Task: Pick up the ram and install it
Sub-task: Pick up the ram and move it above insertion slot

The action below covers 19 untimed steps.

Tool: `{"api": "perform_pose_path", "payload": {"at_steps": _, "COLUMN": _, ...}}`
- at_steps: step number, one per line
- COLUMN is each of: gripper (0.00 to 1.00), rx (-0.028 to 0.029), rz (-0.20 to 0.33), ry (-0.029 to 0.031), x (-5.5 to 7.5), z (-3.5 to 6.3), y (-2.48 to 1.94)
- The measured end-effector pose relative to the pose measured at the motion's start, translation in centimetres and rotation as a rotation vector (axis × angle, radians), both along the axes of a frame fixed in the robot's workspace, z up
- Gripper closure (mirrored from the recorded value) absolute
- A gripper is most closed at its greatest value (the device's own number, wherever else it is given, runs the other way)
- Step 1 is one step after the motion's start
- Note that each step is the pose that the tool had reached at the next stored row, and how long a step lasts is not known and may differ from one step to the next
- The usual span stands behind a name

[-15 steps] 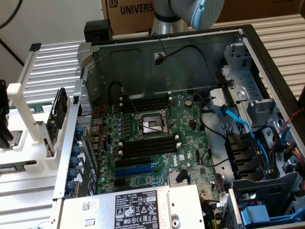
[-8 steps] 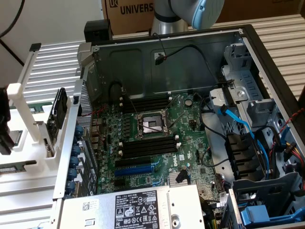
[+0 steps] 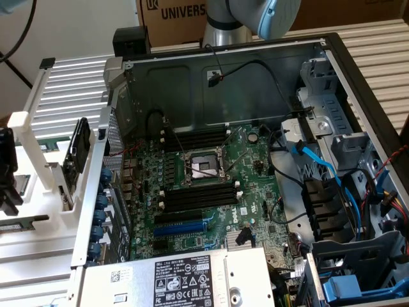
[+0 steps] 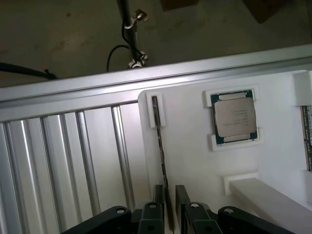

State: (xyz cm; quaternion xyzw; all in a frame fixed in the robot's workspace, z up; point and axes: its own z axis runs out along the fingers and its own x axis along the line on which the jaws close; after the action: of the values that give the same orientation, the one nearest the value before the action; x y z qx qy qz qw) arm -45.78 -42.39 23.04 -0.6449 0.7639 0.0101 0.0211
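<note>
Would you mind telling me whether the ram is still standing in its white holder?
Yes: the ram stands on edge in the white holder, its far end in a slot, the gripper fingers straddling its near end.

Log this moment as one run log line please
stage: pick | gripper: fingers astride ram, grip unclear | ram: on edge in white holder | motherboard slots: empty

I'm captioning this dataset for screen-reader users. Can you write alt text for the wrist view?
The gripper straddles a thin dark ram standing on edge in a white holder, one finger on each side. A processor chip sits in a recess beside it; ribbed metal surface adjoins the holder.
</note>
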Motion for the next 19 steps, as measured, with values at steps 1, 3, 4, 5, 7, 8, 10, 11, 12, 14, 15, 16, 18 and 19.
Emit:
{"api": "perform_pose_path", "payload": {"at_steps": 1, "gripper": 0.76, "rx": 0.0, "rz": 0.001, "ry": 0.0001, "x": 0.0, "z": -0.13, "y": 0.0}}
{"api": "perform_pose_path", "payload": {"at_steps": 3, "gripper": 0.76, "rx": 0.0, "rz": 0.005, "ry": 0.0001, "x": 0.01, "z": -0.31, "y": -0.01}}
{"api": "perform_pose_path", "payload": {"at_steps": 4, "gripper": 0.76, "rx": 0.0, "rz": 0.006, "ry": 0.0, "x": 0.0, "z": -0.38, "y": -0.01}}
{"api": "perform_pose_path", "payload": {"at_steps": 5, "gripper": 0.76, "rx": -0.0001, "rz": 0.008, "ry": 0.0002, "x": -0.01, "z": -0.42, "y": -0.02}}
{"api": "perform_pose_path", "payload": {"at_steps": 7, "gripper": 0.76, "rx": -0.0001, "rz": 0.016, "ry": 0.0001, "x": -0.07, "z": -0.71, "y": -0.02}}
{"api": "perform_pose_path", "payload": {"at_steps": 8, "gripper": 0.76, "rx": -0.0001, "rz": 0.018, "ry": 0.0001, "x": -0.08, "z": -0.74, "y": -0.02}}
{"api": "perform_pose_path", "payload": {"at_steps": 10, "gripper": 0.76, "rx": 0.0, "rz": 0.019, "ry": 0.0, "x": -0.15, "z": -0.8, "y": -0.02}}
{"api": "perform_pose_path", "payload": {"at_steps": 11, "gripper": 0.76, "rx": -0.0002, "rz": 0.02, "ry": -0.0001, "x": -0.18, "z": -0.84, "y": -0.02}}
{"api": "perform_pose_path", "payload": {"at_steps": 12, "gripper": 0.76, "rx": -0.0012, "rz": 0.02, "ry": 0.0, "x": -0.2, "z": -0.87, "y": -0.02}}
{"api": "perform_pose_path", "payload": {"at_steps": 14, "gripper": 0.76, "rx": -0.0045, "rz": 0.023, "ry": 0.0002, "x": -0.23, "z": -0.92, "y": -0.02}}
{"api": "perform_pose_path", "payload": {"at_steps": 15, "gripper": 0.76, "rx": -0.0059, "rz": 0.027, "ry": 0.0002, "x": -0.25, "z": -0.93, "y": -0.02}}
{"api": "perform_pose_path", "payload": {"at_steps": 16, "gripper": 0.76, "rx": -0.0063, "rz": 0.034, "ry": 0.0001, "x": -0.27, "z": -0.94, "y": -0.03}}
{"api": "perform_pose_path", "payload": {"at_steps": 18, "gripper": 0.76, "rx": -0.0067, "rz": 0.054, "ry": 0.0001, "x": -0.28, "z": -0.94, "y": -0.02}}
{"api": "perform_pose_path", "payload": {"at_steps": 19, "gripper": 0.76, "rx": -0.0067, "rz": 0.07, "ry": 0.0, "x": -0.29, "z": -0.95, "y": -0.02}}
